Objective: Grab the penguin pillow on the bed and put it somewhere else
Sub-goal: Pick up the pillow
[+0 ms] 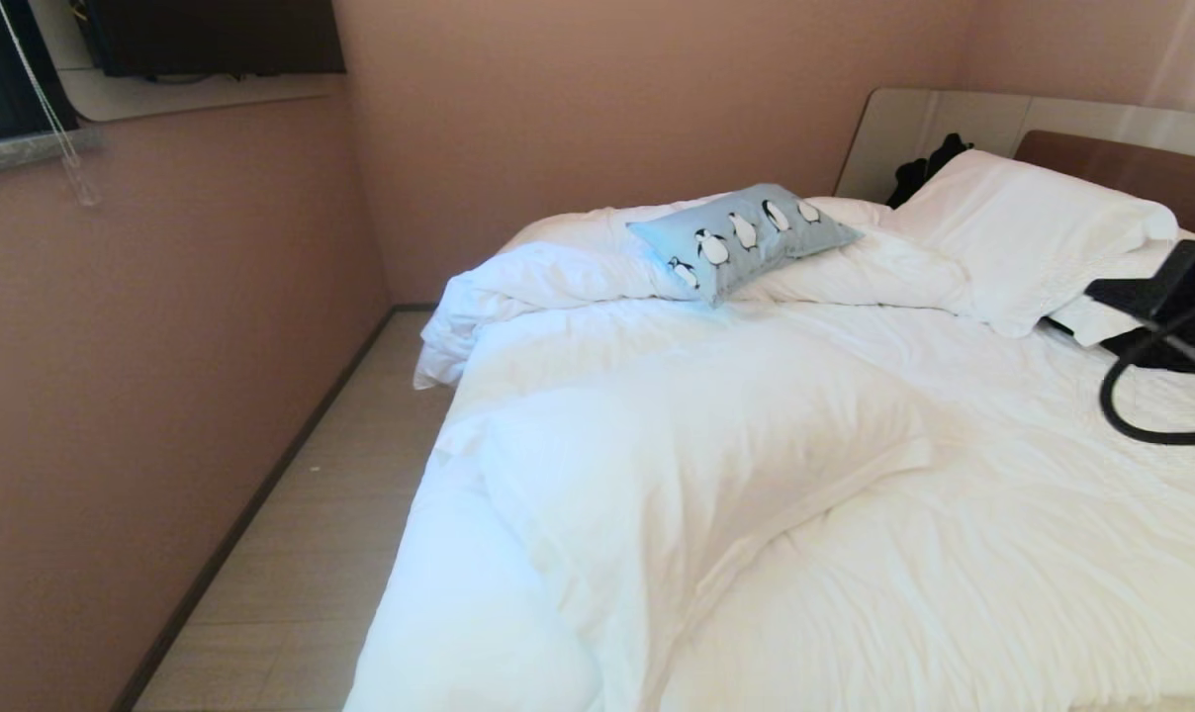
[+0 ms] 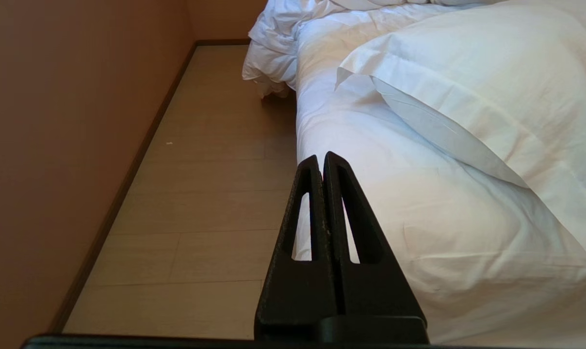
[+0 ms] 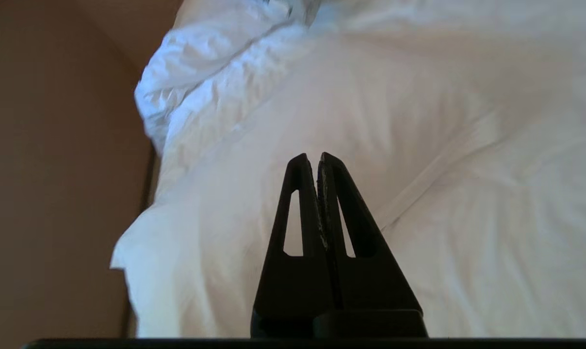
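The penguin pillow [image 1: 746, 237], light blue with a row of black-and-white penguins, lies on the bunched white duvet at the far side of the bed [image 1: 756, 475]. My right arm [image 1: 1166, 297] reaches in from the right edge, well to the right of the penguin pillow and apart from it. In the right wrist view the right gripper [image 3: 312, 156] is shut and empty above the white duvet [image 3: 419, 145]. My left gripper [image 2: 320, 157] is shut and empty, low beside the bed's near left side [image 2: 419, 218], and is not seen in the head view.
Large white pillows [image 1: 1023, 232] lean at the brown-and-beige headboard [image 1: 1122, 158], with a dark object [image 1: 929, 163] behind them. A narrow strip of wooden floor [image 1: 301, 534] runs between the bed and the pink wall [image 1: 142, 396]. A black cable [image 1: 1142, 415] loops from the right arm.
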### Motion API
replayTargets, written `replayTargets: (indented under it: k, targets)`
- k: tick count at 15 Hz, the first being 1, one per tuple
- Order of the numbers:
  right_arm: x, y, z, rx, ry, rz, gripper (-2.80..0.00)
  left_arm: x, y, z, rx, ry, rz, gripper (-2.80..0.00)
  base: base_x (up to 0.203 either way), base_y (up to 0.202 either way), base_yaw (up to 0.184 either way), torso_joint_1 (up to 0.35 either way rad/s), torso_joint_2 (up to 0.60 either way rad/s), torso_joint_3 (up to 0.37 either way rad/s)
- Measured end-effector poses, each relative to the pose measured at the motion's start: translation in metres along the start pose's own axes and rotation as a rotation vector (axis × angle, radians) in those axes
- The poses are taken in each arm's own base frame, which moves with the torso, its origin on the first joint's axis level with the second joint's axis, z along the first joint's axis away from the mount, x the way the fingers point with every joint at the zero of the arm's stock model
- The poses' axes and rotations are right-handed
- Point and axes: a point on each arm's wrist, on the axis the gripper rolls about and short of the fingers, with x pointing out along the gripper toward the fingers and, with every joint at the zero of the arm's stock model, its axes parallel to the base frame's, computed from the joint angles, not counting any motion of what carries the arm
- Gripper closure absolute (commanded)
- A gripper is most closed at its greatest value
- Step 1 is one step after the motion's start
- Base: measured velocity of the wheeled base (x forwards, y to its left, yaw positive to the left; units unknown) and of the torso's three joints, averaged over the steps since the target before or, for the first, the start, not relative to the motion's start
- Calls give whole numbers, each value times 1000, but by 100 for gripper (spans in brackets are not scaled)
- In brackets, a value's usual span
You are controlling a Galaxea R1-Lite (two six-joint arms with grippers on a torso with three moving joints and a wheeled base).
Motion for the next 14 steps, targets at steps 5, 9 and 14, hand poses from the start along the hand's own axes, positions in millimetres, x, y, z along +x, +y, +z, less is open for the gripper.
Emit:
replayTargets:
  k: [5, 9, 14]
  targets:
    - [82, 3, -46, 84, 224, 114, 0, 0, 0, 0, 0, 0, -1, 0, 0, 0, 0, 0, 0, 0]
    - [138, 11, -106, 22, 327, 147, 0, 0, 0, 0, 0, 0, 0, 0, 0, 0, 0, 0, 0, 0]
    - [199, 26, -182, -167, 311, 157, 0, 0, 0, 0, 0, 0, -1, 0, 0, 0, 0, 0, 0, 0]
